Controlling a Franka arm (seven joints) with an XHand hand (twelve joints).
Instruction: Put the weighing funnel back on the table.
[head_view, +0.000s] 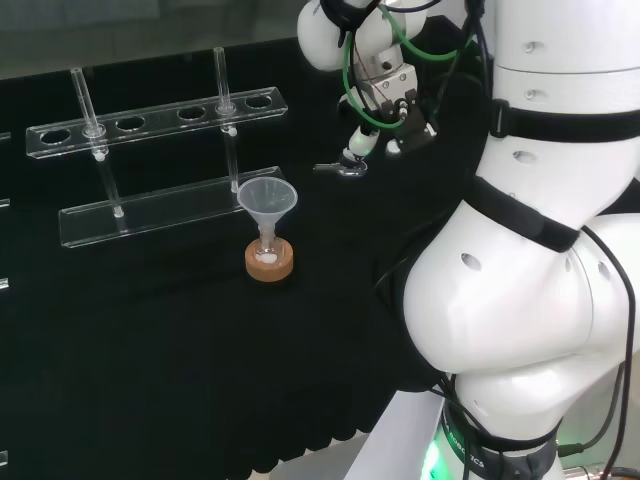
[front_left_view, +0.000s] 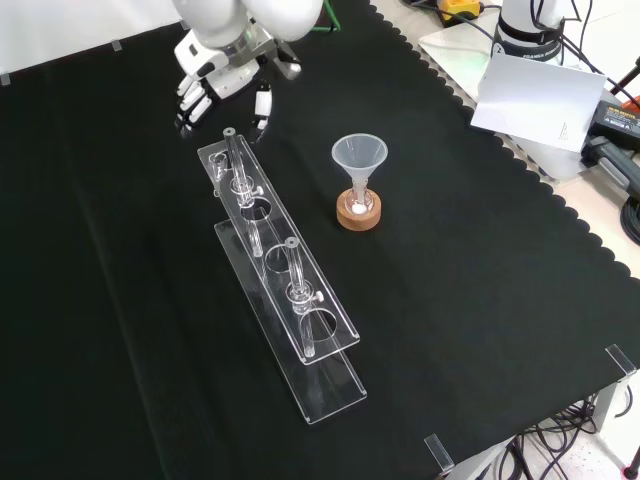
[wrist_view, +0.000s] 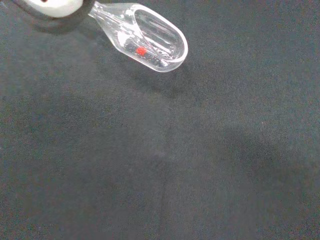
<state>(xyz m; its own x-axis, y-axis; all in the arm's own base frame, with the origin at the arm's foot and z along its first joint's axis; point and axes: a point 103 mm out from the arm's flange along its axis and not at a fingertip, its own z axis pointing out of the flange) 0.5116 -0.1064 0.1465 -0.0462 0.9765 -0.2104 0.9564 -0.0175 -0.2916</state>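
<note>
Plainly off the bench: small clear scoop-shaped weighing funnel (wrist_view: 150, 37), pinched at its short stem by the black and white robot hand (wrist_view: 55, 5). Fingers curled round that stem, no release.

From the wrist:
- open side of the scoop turned toward the camera
- a tiny red speck inside
- a soft shadow beneath it on the black cloth (wrist_view: 175, 165), so held above the fabric, not touching it

From the head camera:
- hand (head_view: 388, 88) up at the top, left of the big white arm links
- weighing funnel (head_view: 340, 168) jutting leftward from the fingertips
- past the right end of the long clear acrylic two-tier rack (head_view: 160, 115) and well apart from it

From the front:
- hand (front_left_view: 222, 80) at the upper left, fingers pointing down, near the far end of the rack (front_left_view: 285, 290)
- weighing funnel itself too hard to make out here

Elsewhere on the cloth:
- two thin clear glass test tubes (front_left_view: 236, 160) upright in the rack, one near each end
- large clear cone-shaped funnel (head_view: 267, 200) mouth up, stem down in a small clear flask (head_view: 267, 250) seated on a round cork ring (head_view: 270, 270)
- something white at the flask's bottom
- that whole set just in front of the rack in the head view, well clear of the hand
</note>
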